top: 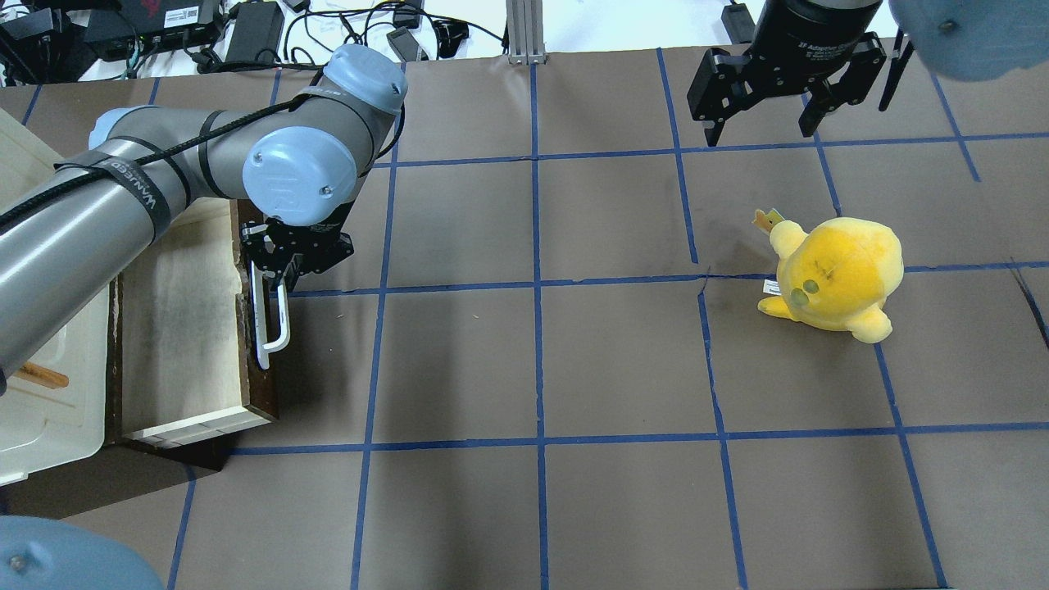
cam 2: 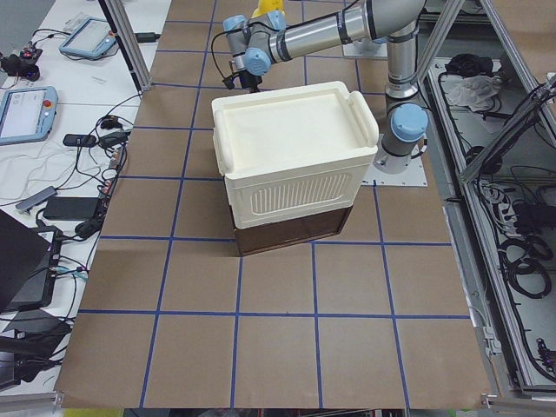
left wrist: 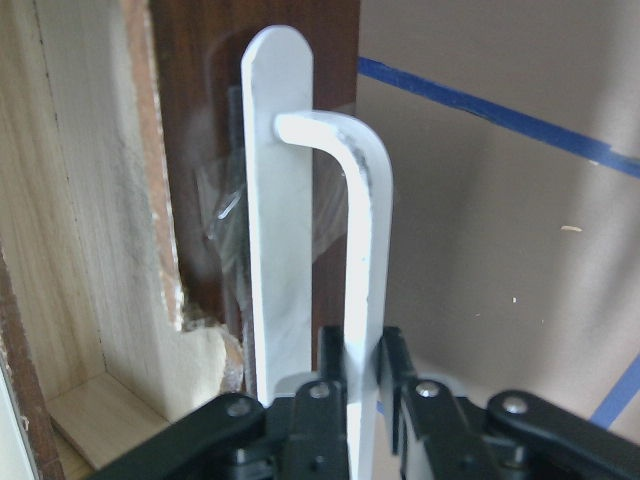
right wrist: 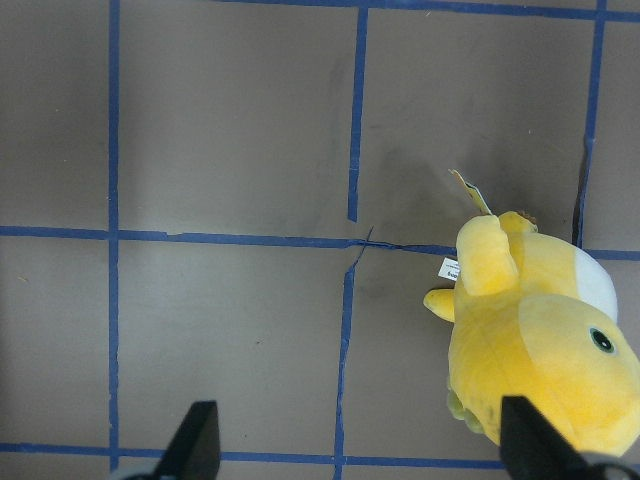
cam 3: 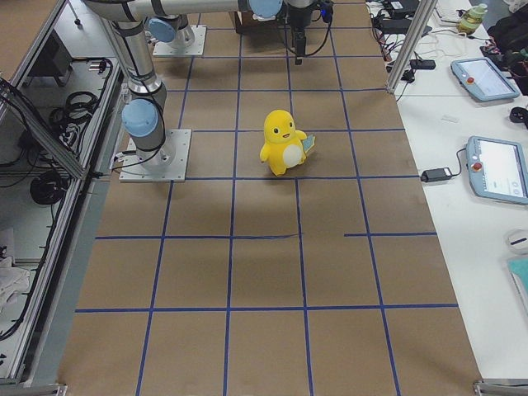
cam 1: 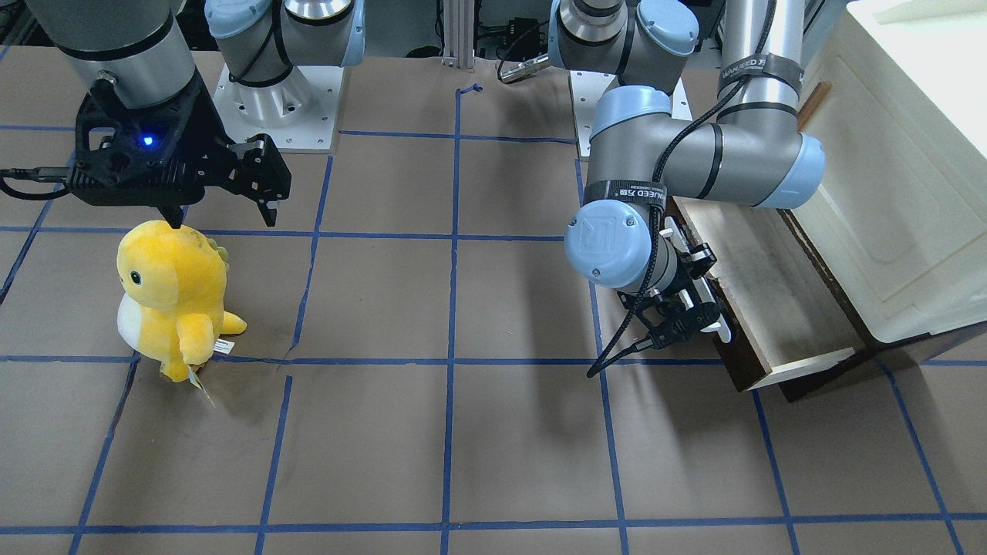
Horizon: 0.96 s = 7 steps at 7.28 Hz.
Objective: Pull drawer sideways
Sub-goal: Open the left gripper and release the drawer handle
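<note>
The drawer (top: 176,328) stands pulled out of the cabinet at the table's left, its pale inside showing and its dark brown front panel (top: 264,393) facing the table's middle. Its white bar handle (top: 274,324) runs along the front. My left gripper (top: 279,274) is shut on the handle's bar, which the left wrist view shows clamped between the fingers (left wrist: 398,375). The drawer (cam 1: 759,285) and the left gripper (cam 1: 690,289) also show in the front-facing view. My right gripper (top: 762,127) is open and empty, hanging above the table far from the drawer.
The cream-white cabinet (top: 41,401) sits at the table's left edge over the drawer. A yellow plush toy (top: 836,279) stands on the right half, just below the right gripper (right wrist: 360,450). Blue tape lines grid the brown tabletop.
</note>
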{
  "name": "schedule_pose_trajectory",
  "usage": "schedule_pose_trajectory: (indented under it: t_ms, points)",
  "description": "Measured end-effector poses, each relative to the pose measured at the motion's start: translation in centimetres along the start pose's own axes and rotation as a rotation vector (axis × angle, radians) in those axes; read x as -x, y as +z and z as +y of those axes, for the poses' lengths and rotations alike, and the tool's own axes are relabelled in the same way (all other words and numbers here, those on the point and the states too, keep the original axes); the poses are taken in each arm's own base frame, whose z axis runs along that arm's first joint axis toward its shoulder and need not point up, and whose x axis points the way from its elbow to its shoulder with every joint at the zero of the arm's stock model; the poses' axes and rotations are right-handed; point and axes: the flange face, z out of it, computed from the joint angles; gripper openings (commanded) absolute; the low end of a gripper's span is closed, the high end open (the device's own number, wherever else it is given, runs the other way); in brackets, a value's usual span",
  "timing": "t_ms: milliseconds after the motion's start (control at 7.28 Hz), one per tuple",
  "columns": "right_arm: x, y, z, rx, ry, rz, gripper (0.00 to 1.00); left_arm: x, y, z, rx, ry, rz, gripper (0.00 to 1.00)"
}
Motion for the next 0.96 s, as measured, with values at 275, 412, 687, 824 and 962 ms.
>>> schedule_pose_trajectory:
  t_ms: [275, 412, 687, 824, 962]
  points:
    - [0.0, 0.0, 0.0, 0.000, 0.000, 0.001, 1.00, 0.0, -0.5, 0.3, 0.006, 0.004, 0.027, 1.00]
    - [0.0, 0.0, 0.0, 0.000, 0.000, 0.001, 1.00, 0.3, -1.4, 0.6, 0.002, 0.009, 0.056, 1.00]
    - [0.0, 0.0, 0.0, 0.000, 0.000, 0.001, 1.00, 1.9, -4.9, 1.3, -0.017, 0.056, 0.174, 1.00]
    - [0.0, 0.0, 0.0, 0.000, 0.000, 0.001, 1.00, 3.1, -7.4, 1.9, -0.030, 0.079, 0.267, 1.00]
    - [0.0, 0.0, 0.0, 0.000, 0.000, 0.001, 1.00, 4.5, -9.6, 2.7, -0.050, 0.106, 0.345, 1.00]
